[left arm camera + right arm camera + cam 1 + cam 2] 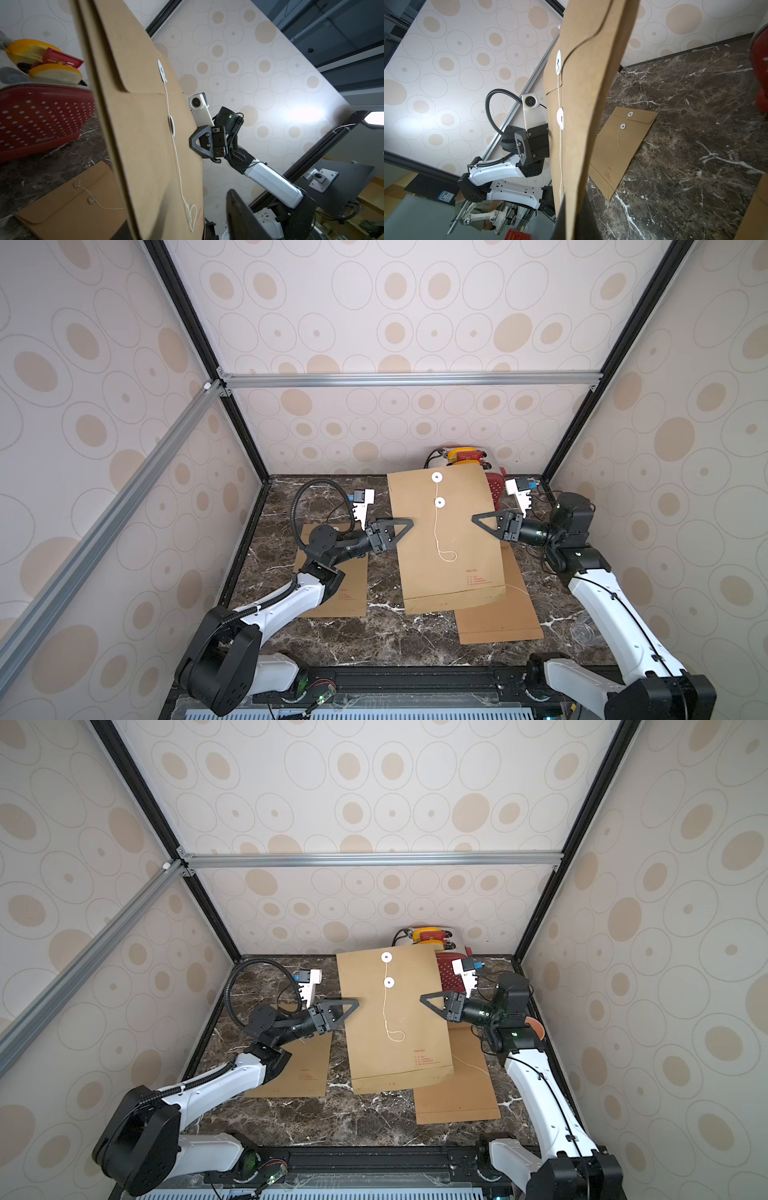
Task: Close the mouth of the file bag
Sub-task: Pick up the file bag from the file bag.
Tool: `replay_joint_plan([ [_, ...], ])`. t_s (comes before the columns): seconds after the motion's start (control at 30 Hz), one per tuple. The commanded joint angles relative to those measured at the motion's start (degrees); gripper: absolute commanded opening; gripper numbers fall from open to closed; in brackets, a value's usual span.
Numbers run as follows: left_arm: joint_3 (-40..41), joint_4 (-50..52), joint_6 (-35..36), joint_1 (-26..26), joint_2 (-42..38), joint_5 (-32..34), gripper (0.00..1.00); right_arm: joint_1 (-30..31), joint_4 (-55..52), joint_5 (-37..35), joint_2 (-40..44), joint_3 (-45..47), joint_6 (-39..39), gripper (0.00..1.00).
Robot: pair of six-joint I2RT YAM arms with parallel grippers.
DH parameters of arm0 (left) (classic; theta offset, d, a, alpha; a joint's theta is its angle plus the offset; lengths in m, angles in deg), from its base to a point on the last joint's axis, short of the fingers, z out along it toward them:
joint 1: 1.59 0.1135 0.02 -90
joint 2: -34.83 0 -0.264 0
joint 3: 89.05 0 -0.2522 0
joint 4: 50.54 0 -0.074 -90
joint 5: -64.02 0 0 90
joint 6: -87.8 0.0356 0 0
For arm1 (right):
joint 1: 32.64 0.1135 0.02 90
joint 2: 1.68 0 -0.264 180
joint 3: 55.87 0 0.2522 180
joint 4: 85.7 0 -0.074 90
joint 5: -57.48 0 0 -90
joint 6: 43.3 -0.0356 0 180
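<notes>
File bag, kraft paper, was held raised above the marble table between the two arms, flap end toward the back wall. Right gripper was clamped on its right edge. Left gripper had its jaws at the left edge; whether they pinched it could not be told. Flap lay folded down, and the string hung loose from the upper disc past the lower disc. Judged light, thin and easily bent, likely to sag under edge grips. String limp and fine, best taken near its looped free end for winding.
</notes>
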Motion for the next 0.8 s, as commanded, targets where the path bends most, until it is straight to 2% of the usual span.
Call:
replay_joint_plan([
  [0.0, -1.7, -3.18, -1.2, 0.1, -1.32, -2.04, 0.3, 0.91, 0.26, -1.08, -0.38, -2.0, -0.26, 0.0],
  [0.17, -1.41, 1.52, 0.95, -0.02, -2.93, -1.85, 0.28, 2.78, -0.65, -2.18, -0.76, -2.12, 0.88, 0.0],
  [0.4, -1.28, 5.13, 2.35, -0.04, -4.79, -2.54, 0.0, 4.16, -1.65, -3.75, -1.19, -1.42, 2.02, 0.0],
  [0.7, -2.75, 11.61, 3.57, -0.03, -8.03, -2.63, 0.0, 4.89, -2.68, -4.85, -2.48, -0.87, 4.29, 0.0],
  [0.77, -3.46, 14.16, 4.67, -0.03, -8.95, -2.8, 0.0, 4.87, -2.87, -5.06, -2.73, -0.81, 4.57, 0.04],
])
